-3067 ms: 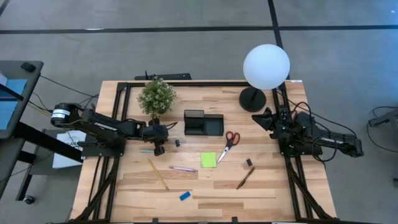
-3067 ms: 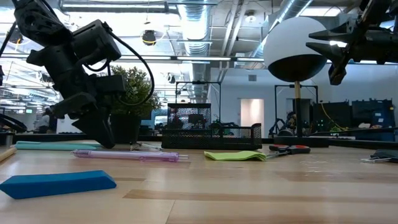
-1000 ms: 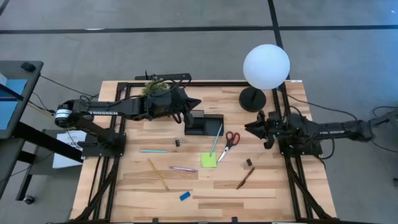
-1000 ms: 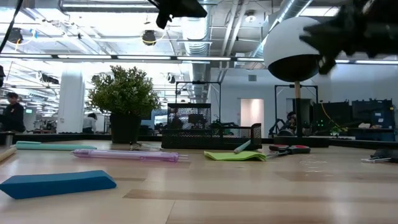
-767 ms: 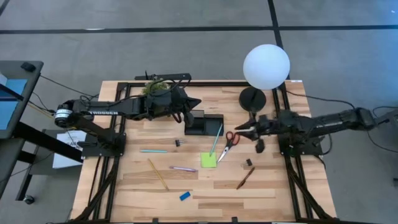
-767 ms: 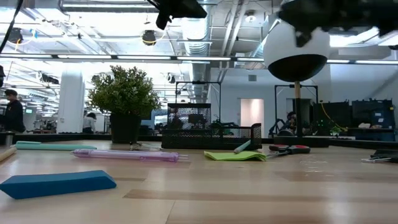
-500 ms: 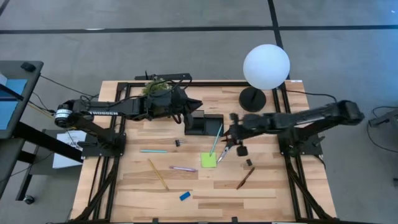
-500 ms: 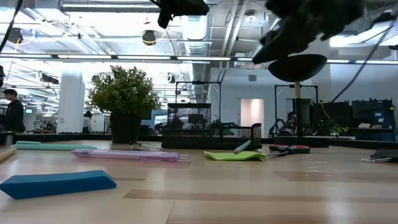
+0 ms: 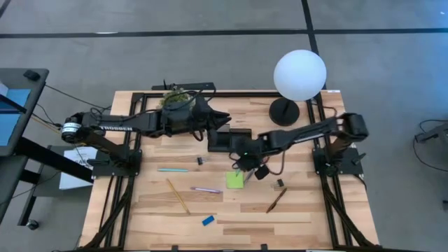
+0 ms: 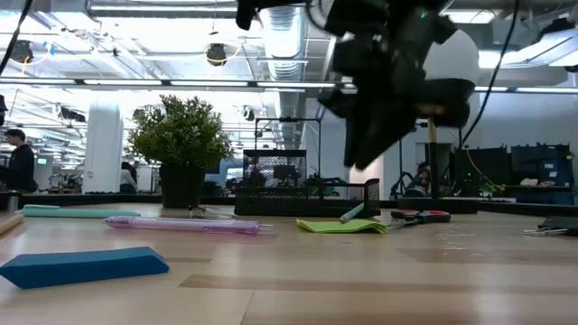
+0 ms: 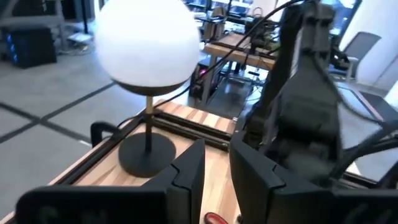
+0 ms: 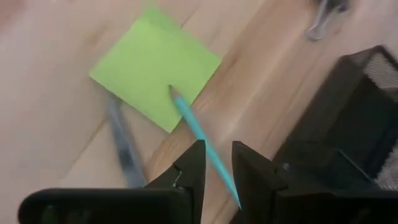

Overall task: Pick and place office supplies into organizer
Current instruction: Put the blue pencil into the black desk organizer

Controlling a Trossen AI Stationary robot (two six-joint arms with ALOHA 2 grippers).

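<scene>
My right gripper [image 9: 243, 166] [image 12: 217, 146] hangs part open above the table, over the lime-green sticky-note pad [image 9: 234, 180] [image 12: 155, 74]. A teal pen [image 12: 199, 134] leans out of the black organizer [image 9: 229, 140] [image 12: 348, 124], its tip resting on the pad. The grey scissors blades [image 12: 121, 149] lie beside the pad; the arm hides the red handles from above, but they show in the low view [image 10: 420, 216]. My left gripper [image 9: 225, 117] [image 11: 216, 146] hovers high and part open past the plant [image 9: 175, 105], at the organizer's far left corner. Neither gripper touches anything.
On the table lie a second teal pen [image 9: 173, 169], a yellow pencil [image 9: 178, 196], a pink pen [image 9: 206, 190], a blue eraser [image 9: 208, 220], a brown pen [image 9: 276, 200] and black clips [image 9: 199, 161] [image 9: 280, 183]. The lamp base [image 9: 283, 112] and globe [image 9: 299, 75] stand at far right.
My right arm has swept quickly from the table's right edge toward the left, passing over the scissors, and has come down to hover over the sticky-note pad and the leaning teal pen. The pad and scissors have stayed in place; the leaning pen is new there.
</scene>
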